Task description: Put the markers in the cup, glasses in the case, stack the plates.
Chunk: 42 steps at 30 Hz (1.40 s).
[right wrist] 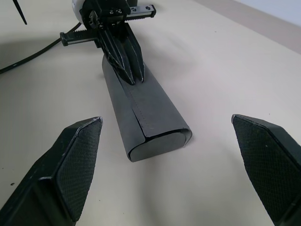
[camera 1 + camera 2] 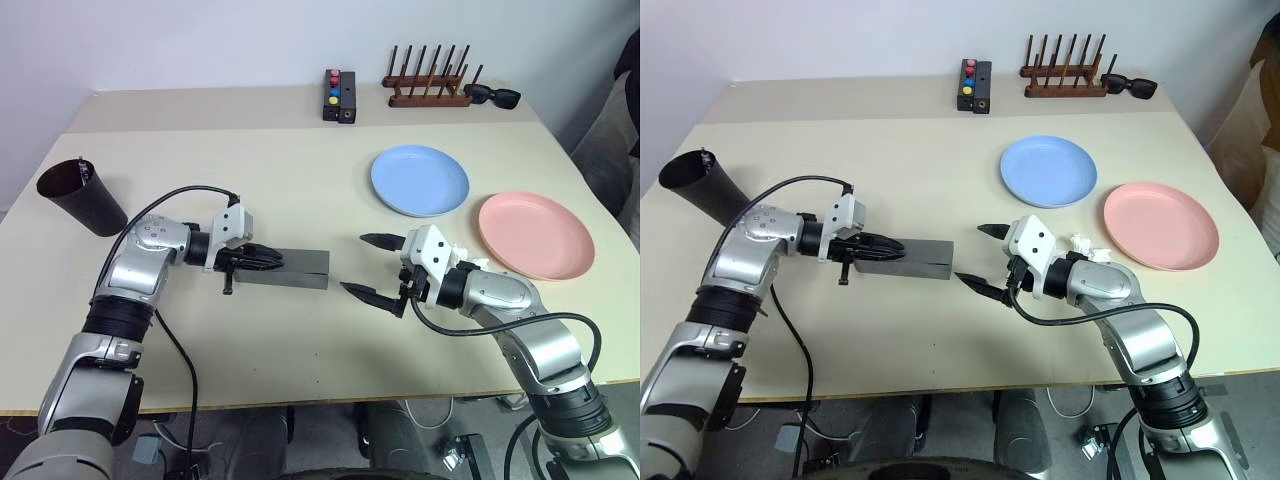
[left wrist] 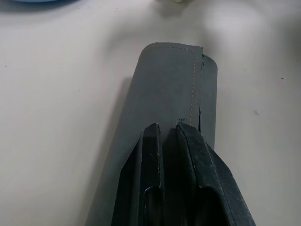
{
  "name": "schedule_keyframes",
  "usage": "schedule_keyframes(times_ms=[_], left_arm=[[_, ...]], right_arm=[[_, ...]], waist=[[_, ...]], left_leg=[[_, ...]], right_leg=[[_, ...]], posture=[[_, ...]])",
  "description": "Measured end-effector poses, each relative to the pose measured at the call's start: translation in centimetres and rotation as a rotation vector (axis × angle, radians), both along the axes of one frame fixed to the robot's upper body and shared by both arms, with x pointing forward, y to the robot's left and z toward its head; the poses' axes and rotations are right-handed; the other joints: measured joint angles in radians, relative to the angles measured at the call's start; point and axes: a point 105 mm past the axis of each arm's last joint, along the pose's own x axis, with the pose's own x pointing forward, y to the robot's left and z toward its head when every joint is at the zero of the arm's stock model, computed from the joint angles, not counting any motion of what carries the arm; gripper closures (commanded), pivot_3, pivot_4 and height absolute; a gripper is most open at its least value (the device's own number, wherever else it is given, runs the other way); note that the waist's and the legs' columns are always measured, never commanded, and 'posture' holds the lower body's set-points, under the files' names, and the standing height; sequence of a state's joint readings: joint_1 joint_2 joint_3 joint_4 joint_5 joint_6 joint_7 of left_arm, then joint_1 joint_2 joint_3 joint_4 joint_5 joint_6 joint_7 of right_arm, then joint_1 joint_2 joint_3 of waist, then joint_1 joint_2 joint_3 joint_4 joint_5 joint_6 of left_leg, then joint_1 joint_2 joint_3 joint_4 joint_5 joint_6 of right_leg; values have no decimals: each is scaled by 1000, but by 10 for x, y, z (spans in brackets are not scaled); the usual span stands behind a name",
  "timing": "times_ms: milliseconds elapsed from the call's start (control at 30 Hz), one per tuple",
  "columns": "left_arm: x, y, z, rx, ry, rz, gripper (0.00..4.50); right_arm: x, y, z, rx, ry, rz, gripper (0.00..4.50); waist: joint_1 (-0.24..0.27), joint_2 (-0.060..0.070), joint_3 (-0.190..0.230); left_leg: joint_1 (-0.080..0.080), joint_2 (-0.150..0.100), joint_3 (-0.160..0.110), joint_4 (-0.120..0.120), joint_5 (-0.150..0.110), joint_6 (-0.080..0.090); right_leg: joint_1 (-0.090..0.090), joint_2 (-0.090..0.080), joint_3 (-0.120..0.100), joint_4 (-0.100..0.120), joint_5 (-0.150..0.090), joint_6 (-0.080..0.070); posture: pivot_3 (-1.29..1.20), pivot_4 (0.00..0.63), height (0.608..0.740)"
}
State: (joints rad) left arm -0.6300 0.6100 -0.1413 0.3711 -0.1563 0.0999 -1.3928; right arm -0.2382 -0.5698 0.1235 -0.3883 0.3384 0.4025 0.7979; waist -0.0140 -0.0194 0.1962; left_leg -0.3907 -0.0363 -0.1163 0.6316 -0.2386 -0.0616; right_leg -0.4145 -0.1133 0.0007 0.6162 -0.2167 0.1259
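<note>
1. Case: grey rectangular hard-shell spectacle case (image 2: 287,268) lies shut mid-desk, toward the near edge; left gripper (image 2: 262,257) rests pinched together on its top, likely pressing the flap down.
2. Right gripper (image 2: 372,266) hovers just beside the case's free end, fingers spread wide, holding nothing.
3. Cup: dark tapered tumbler (image 2: 82,197) near left edge.
4. Plates: light blue round plate (image 2: 420,180) and salmon pink plate (image 2: 536,235) lie unstacked toward the right edge.

Left tool (image 2: 262,258) fingers pressed together, pointing right; right tool (image 2: 371,267) fingers spread wide.
</note>
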Motion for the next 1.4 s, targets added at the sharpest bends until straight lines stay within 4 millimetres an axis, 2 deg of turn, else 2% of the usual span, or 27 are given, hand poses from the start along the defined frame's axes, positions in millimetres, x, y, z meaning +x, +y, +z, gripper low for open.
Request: schedule_keyframes(times_ms=[167,367,467,567,700,800,933,1033,1133,1233,1400], left_arm=[[0,-1,3,-71,12,39,4003],[0,0,42,-231,-77,96,4003],[-5,4,48,-261,-96,126,4003],[-11,8,46,-267,-98,178,4003],[-22,11,46,-293,-105,235,4003],[-31,8,40,-317,-76,264,4003],[-37,7,37,-328,-65,297,4003],[-43,0,41,-396,-51,297,4003],[-50,-7,47,-452,-45,281,4003],[-56,-11,51,-481,-46,267,4056],[-56,-10,47,-480,-30,294,4056]], right_arm=[[1,-1,0,0,-2,-6,0],[11,-16,8,-18,-37,-71,0],[21,-31,8,-55,-57,-139,0],[44,-50,7,-114,-98,-260,0],[77,-71,14,-210,-190,-401,0],[94,-74,12,-273,-228,-429,0],[113,-78,-4,-388,-241,-442,0],[129,-86,-16,-478,-241,-465,0],[139,-88,-20,-506,-257,-486,0],[145,-95,-22,-530,-263,-519,1318],[146,-94,-33,-561,-265,-510,3922]], waist=[[0,0,0],[0,0,0],[-4,0,0],[-6,0,0],[-4,0,0],[-4,0,0],[-4,0,0],[-5,0,0],[-6,1,0],[-6,1,0],[-7,1,0]], left_leg=[[0,0,0,0,0,0],[0,0,0,0,0,0],[0,0,0,0,0,0],[0,0,0,0,0,0],[0,0,1,-1,0,0],[0,0,1,-1,0,0],[0,0,1,-1,0,0],[0,0,1,-1,0,0],[0,0,1,-1,0,0],[0,0,1,-1,0,0],[0,0,1,-1,0,0]], right_leg=[[0,0,0,0,0,0],[0,0,0,0,0,0],[0,0,0,0,0,0],[-1,0,0,0,0,0],[-1,0,0,0,0,-1],[-1,0,0,-1,0,-1],[-1,0,1,-1,0,-1],[-1,0,1,-1,0,-1],[-1,0,1,-1,0,-1],[-1,0,1,-1,0,-1],[0,0,1,-1,0,-1]], posture=[[0,150,734],[0,150,734],[0,150,734],[0,150,734],[0,150,734],[0,150,734],[0,150,734],[0,150,734],[0,150,734],[0,150,734],[0,150,734]])
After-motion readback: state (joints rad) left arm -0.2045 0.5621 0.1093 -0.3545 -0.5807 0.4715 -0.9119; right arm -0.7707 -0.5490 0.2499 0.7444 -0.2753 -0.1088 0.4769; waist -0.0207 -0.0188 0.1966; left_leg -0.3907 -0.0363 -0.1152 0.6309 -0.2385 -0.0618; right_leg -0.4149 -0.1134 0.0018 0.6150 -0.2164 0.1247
